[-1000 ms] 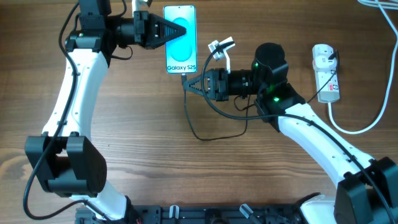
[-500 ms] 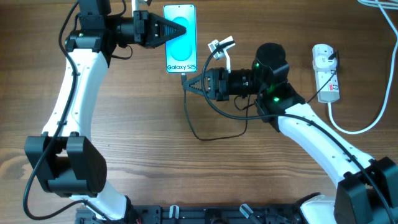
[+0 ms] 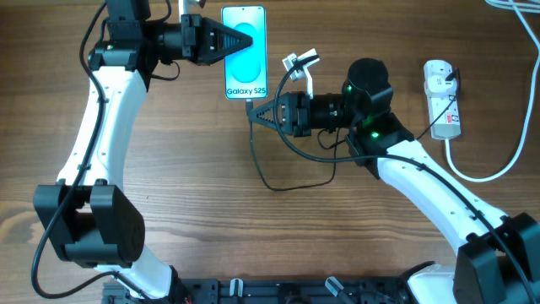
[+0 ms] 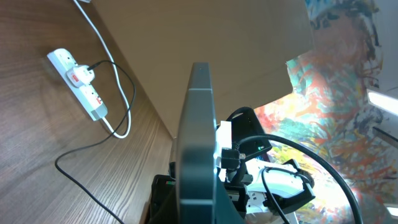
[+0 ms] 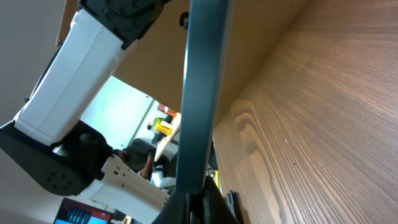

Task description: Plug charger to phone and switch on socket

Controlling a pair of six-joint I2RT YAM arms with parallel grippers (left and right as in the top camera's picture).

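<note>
A wooden worktop (image 3: 211, 211) is seen from above, with a robot arm on each side.

At the far left, the left arm rises from the near edge of the worktop to the far edge, then bends inward. Its left gripper (image 3: 236, 42) points to the right, and its black tapered jaws are closed on the phone (image 3: 253, 72), reaching in from the phone's left long edge and lying across the screen. The left wrist camera shows the phone edge-on as a thin dark slab standing between the jaws.

The phone sits near the far edge, a little left of centre. Its teal-blue screen faces up, and a white band reading "Galaxy S25" is at the end nearer the robot.

Just below that nearer end is the right gripper (image 3: 258, 115), which points left. Its jaws are pinched to a narrow tip on the connector end of the charger (image 3: 270, 187), right at the phone's bottom edge. The pictures do not show whether the connector is seated in the port. From the gripper, the thin black cable drops towards the robot, curves right in a loose loop on the worktop, and climbs back towards the right arm. The right wrist camera shows the phone's thin edge running straight up from the jaws.

Well apart, at the far right, lies the socket (image 3: 442, 101), a white power strip with a red-marked switch. A white plug with a black cable (image 3: 453, 78) sits in its far end, and a white cord (image 3: 489, 177) curves away to the right.
</note>
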